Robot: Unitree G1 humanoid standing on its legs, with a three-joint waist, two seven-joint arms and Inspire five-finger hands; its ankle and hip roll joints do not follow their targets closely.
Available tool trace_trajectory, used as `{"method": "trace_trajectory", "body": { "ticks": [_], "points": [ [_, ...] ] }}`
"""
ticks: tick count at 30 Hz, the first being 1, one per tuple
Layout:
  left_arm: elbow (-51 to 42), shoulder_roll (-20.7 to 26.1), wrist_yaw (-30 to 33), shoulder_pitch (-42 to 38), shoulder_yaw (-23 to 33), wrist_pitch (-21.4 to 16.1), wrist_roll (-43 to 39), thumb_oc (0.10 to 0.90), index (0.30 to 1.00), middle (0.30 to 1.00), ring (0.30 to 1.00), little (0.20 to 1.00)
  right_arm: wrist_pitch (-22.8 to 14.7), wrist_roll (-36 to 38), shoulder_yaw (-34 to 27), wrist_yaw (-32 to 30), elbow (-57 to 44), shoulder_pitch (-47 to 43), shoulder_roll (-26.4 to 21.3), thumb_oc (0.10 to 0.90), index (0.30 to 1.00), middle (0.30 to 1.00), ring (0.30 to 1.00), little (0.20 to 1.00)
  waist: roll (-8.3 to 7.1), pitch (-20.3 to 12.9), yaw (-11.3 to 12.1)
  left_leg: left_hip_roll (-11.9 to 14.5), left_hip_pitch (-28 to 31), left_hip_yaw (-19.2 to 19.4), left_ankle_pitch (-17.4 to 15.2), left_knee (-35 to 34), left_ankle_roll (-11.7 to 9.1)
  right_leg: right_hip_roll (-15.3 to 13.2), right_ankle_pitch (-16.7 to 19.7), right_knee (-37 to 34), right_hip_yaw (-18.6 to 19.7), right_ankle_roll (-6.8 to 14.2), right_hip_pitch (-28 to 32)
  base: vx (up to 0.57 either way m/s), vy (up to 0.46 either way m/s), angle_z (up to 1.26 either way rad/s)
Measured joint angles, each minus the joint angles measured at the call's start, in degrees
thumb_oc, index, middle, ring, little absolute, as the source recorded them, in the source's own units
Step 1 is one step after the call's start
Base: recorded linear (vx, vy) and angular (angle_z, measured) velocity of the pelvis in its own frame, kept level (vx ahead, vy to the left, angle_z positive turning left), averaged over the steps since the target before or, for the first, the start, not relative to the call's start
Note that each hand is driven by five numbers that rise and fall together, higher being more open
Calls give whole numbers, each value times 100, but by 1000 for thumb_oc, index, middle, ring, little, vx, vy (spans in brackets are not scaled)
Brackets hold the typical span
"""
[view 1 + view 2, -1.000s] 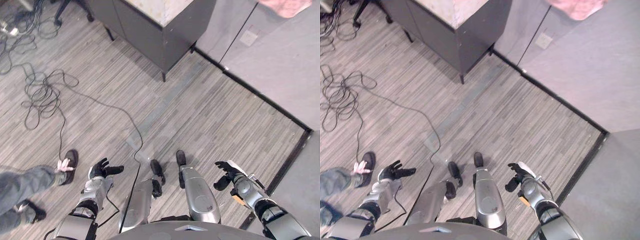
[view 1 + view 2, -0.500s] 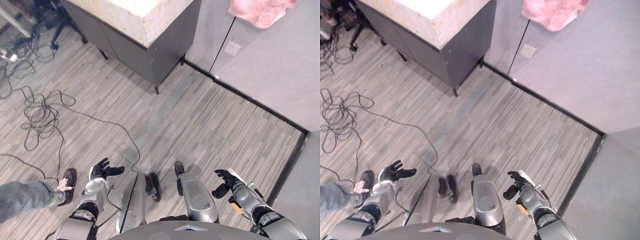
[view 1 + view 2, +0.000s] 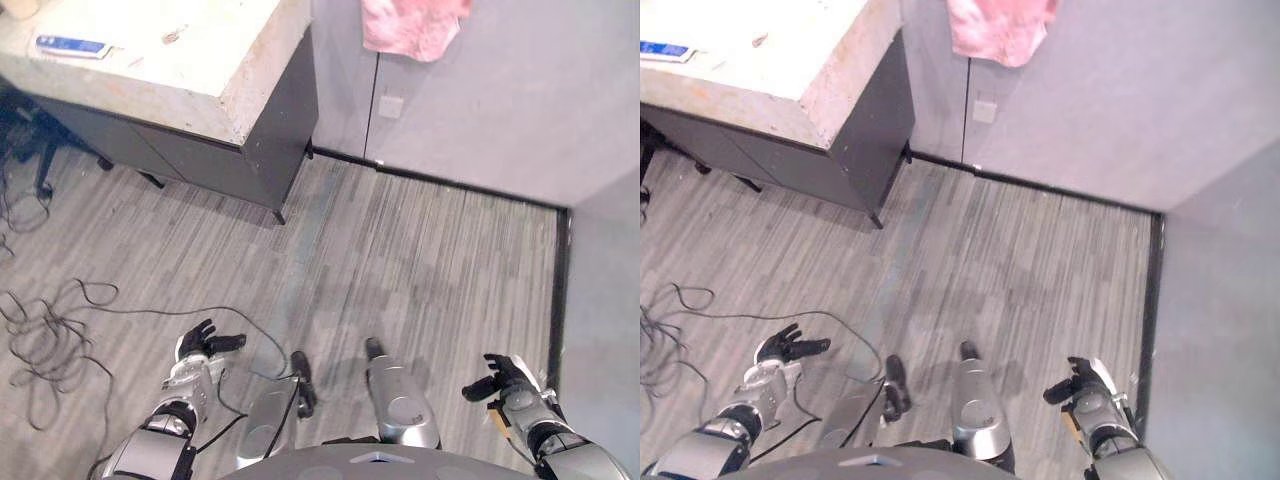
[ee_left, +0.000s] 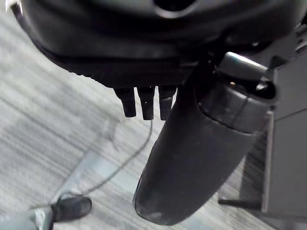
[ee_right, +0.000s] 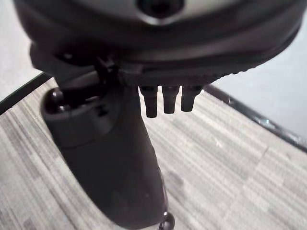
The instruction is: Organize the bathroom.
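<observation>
A pink towel hangs on the grey wall at the far side. Left of it stands a dark cabinet with a pale stone counter top, and a small blue and white item lies on that top. My left hand hangs low at the lower left, open and holding nothing, its fingers straight over the floor. My right hand is low at the lower right near the side wall, also open and holding nothing, as its thumb and fingers show.
Grey plank floor stretches from me to the wall. A black skirting strip runs along the far wall and turns down the right-hand wall. A wall socket sits below the towel. One of my own dark feet rests on the floor near my left hand.
The camera has swung up and to the right: the counter top and towel have come into fuller view and the person at the left has left the eye views. Both hands stay low and open.
</observation>
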Motion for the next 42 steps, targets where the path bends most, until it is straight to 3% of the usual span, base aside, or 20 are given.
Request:
{"method": "trace_trajectory", "body": {
  "ticks": [1, 2, 3, 4, 6, 7, 8, 10, 12, 14, 19, 22, 24, 25, 27, 31, 35, 38, 41, 42],
  "points": [
    [24, 31, 112, 310, 337, 42, 12, 800, 900, 900, 900, 900, -88, -207, 62, 185, -178, -40, 107, 800, 900, 900, 900, 900, -32, -28, 178, 162, 40, 640, -218, 91, 155, -63, 358, 7, -1098, -92, -132, 80, 15, -231],
    [24, 31, 112, 310, 337, 42, 12, 800, 900, 900, 900, 900, -88, -207, 62, 185, -178, -40, 107, 800, 900, 900, 900, 900, -32, -28, 178, 162, 40, 640, -218, 91, 155, -63, 358, 7, -1098, -92, -132, 26, -37, -173],
    [152, -11, 159, 475, 586, 85, 7, 800, 900, 900, 900, 900, -149, -219, 168, 322, -354, 8, 101, 800, 900, 900, 900, 900, 30, -62, 165, 233, 11, 827, -387, 232, 123, -112, -105, 822, -1792, -129, -321, 2, -42, -75],
    [92, -14, 192, 522, 594, 103, 10, 800, 900, 900, 900, 900, -88, -213, 223, 401, -471, 154, 41, 800, 900, 900, 900, 900, 145, -124, 77, 287, -82, 809, -441, 275, 58, 56, -461, 1277, -1718, 44, -443, 4, -70, -62],
    [-305, 126, 215, 540, 643, 95, -2, 800, 900, 900, 900, 900, 32, -203, 330, 417, -513, 290, 25, 800, 900, 900, 900, 900, 55, -92, -44, 265, -181, 821, -384, 242, 27, 63, -890, 977, -1882, 217, -252, 75, -76, -1],
    [-360, 144, 209, 490, 692, 62, -7, 800, 900, 900, 900, 900, 71, -193, 351, 424, -502, 301, 28, 800, 900, 900, 900, 900, 63, -75, -13, 295, -197, 804, -309, 213, -130, 168, -881, 815, -1848, 216, -147, 124, -41, -8],
    [-341, 158, 116, 479, 711, -11, -2, 800, 900, 900, 900, 900, 95, -179, 369, 386, -454, 340, 60, 800, 900, 900, 900, 900, 8, -84, 0, 318, -156, 724, -227, 376, -607, 358, -815, 448, -1523, 180, -5, 125, 33, -44],
    [-290, -13, -13, 481, 691, -12, 0, 800, 900, 900, 900, 900, 106, -160, 386, 364, -464, 377, -108, 800, 900, 900, 900, 900, -42, -109, 127, 452, -691, -244, 130, 1985, -1203, 496, -540, -66, -1210, 51, 435, 85, 76, -70],
    [-305, -121, -69, 513, 647, -12, -4, 800, 900, 900, 900, 900, 119, -164, 440, 348, -566, 362, -252, 800, 900, 900, 900, 900, 8, -200, 209, 648, -916, -417, 101, 2335, -1038, 575, -424, -229, -1031, 147, 521, 43, 218, -79],
    [-283, -174, -80, 514, 645, 54, -7, 800, 900, 900, 900, 900, 109, -163, 612, 309, -496, 257, -335, 800, 900, 900, 900, 900, 124, -316, 90, 872, -673, -610, 197, 1163, -886, 701, -263, -410, -903, 99, 630, 54, 316, -59],
    [-241, -182, -99, 268, 613, 60, -31, 800, 900, 900, 900, 900, 233, -150, 605, 268, -293, 62, -320, 800, 900, 900, 900, 900, 277, -466, 206, 1283, 288, -1602, 890, -1239, -1104, 896, -277, -320, -287, 187, 503, 71, 353, -50],
    [-218, -183, -94, 281, 576, 107, -51, 800, 900, 900, 900, 900, 260, -144, 608, 246, -256, -46, -338, 800, 900, 900, 900, 900, 284, -490, 273, 1276, 299, -1897, 930, -1048, -1140, 795, -293, -62, 9, 203, 344, -16, 282, -57],
    [-219, -189, -77, 282, 458, 120, -92, 800, 900, 900, 900, 900, 271, -141, 607, 238, -277, -93, -382, 800, 900, 900, 900, 900, 346, -525, 282, 1176, 171, -1804, 983, -729, -1073, 655, -349, 206, 130, 113, 149, -1, 394, -39],
    [-216, -179, -60, 178, 391, 170, -100, 800, 900, 900, 900, 900, 284, -107, 582, 188, -274, -113, -390, 800, 900, 900, 900, 900, 375, -534, 217, 1064, 105, -1272, 823, -607, -936, 448, -394, 474, 157, 245, -18, 31, 286, 4],
    [-213, -145, -58, 13, 362, 208, -177, 800, 900, 900, 900, 900, 319, 82, 561, 113, -308, -72, -386, 800, 900, 900, 900, 900, 401, -529, 170, 770, 122, -988, 470, -781, -556, 163, -494, 750, 250, 440, -231, 57, 238, 12],
    [-309, 15, -49, 171, 470, 227, -211, 800, 900, 900, 900, 900, 324, 101, 397, 149, -537, 237, -198, 800, 900, 900, 900, 900, 292, -416, 223, 126, 319, -563, 287, -720, -32, -485, -215, 239, 454, 524, 10, 62, 194, -22],
    [-342, 203, -10, 542, 704, 229, -203, 800, 900, 900, 900, 900, 338, 117, 359, 159, -679, 569, -43, 800, 900, 900, 900, 900, 252, -381, 214, -110, 321, -408, -59, -286, 194, -717, 206, -327, 512, 823, 439, 55, 182, -15],
    [-291, 264, 4, 654, 703, 269, -189, 800, 900, 900, 900, 900, 336, 124, 177, 140, -681, 713, 81, 800, 900, 900, 900, 900, 135, -349, 243, -96, 200, -362, -452, 312, 230, -760, 266, -428, 590, 835, 514, 60, 132, -18],
    [-295, 270, -54, 763, 721, 440, -46, 800, 900, 900, 900, 900, 320, 82, 142, 149, -688, 717, 151, 800, 900, 900, 900, 900, -93, -421, 309, -122, 212, 58, -548, 457, 323, -909, 411, -523, 109, 538, 422, 2, 132, -56],
    [-342, 241, -53, 850, 837, 473, 68, 800, 900, 900, 900, 900, 336, 44, 146, 178, -736, 578, 174, 800, 900, 900, 900, 900, -110, -433, 470, 62, 301, 366, -541, 330, 377, -1016, 584, -363, -539, -88, 352, -12, 26, -148]
  ]
}}
